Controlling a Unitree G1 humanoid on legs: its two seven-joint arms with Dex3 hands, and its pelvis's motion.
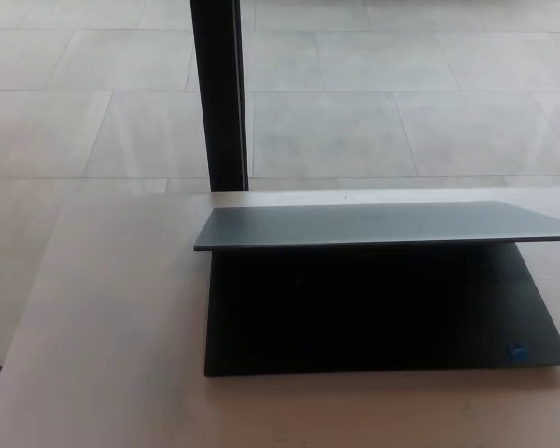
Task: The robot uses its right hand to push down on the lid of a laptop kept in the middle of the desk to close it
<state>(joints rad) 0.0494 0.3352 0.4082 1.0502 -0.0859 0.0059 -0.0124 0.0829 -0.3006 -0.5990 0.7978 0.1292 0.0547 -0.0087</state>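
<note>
Lying nearest the camera, the front of the pale desk spreads bare across the bottom of the head view. Just beyond it sits the laptop, set a little right of the desk's middle, its dark base flat on the surface and a small blue sticker at its near right corner. The grey lid stands about half open, slanting up well above the base, with a wide shadowed gap left between the two, so the keyboard area reads as plain black. Neither robot hand shows anywhere, so nothing can be said of their fingers. Behind the desk's far edge a black upright post rises, and past it stretches a floor of large pale tiles.
</note>
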